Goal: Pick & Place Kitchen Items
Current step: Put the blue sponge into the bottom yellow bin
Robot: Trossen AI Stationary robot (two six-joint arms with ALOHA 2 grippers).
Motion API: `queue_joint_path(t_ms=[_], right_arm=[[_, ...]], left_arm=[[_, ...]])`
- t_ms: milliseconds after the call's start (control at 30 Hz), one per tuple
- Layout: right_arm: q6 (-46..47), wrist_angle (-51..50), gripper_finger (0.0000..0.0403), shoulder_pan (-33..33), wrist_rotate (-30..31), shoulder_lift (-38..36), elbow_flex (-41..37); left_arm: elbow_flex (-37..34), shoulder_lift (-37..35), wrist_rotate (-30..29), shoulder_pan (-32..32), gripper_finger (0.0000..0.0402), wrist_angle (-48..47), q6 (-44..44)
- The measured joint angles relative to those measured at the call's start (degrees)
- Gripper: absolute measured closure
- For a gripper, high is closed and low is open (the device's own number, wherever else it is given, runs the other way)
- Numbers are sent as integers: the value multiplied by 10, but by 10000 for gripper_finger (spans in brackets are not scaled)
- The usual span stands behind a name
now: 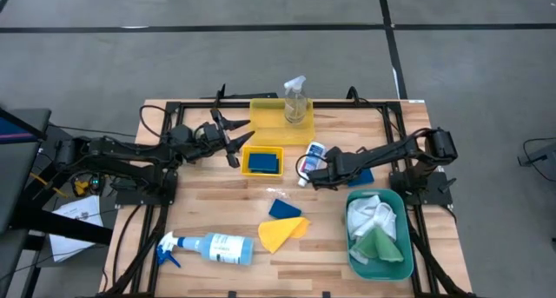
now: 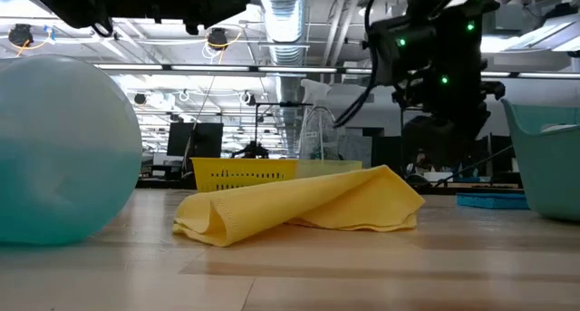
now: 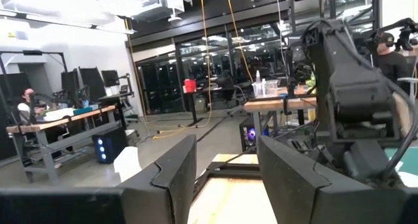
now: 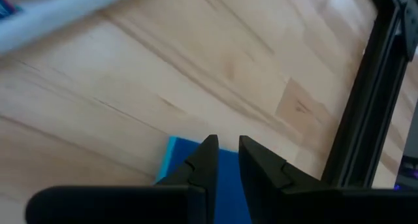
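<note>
overhead, the right pincer [image 1: 314,175] hangs low beside the small bottle [image 1: 310,159], which lies on the table [image 1: 217,202] with its long axis running from its base near the tray [image 1: 269,115] down toward the pincer. the left pincer [image 1: 233,140] gapes open above the sponge [image 1: 262,163] in its box. from table height, a yellow cloth [image 2: 299,207] lies folded. the right wrist shows fingers [image 4: 206,162] narrowly parted over a blue sponge [image 4: 196,165].

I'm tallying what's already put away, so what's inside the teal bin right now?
The teal bin holds a white cloth bunched at its far end and a green cloth nearer. Anything under them is covered and cannot be seen.
</note>
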Motion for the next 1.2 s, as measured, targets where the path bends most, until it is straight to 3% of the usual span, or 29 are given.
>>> queue_joint_path(t_ms=[1200], right_arm=[[-11,3,349,-25,-2,0,-9]], left_arm=[[0,0,0,0,242,5,0]])
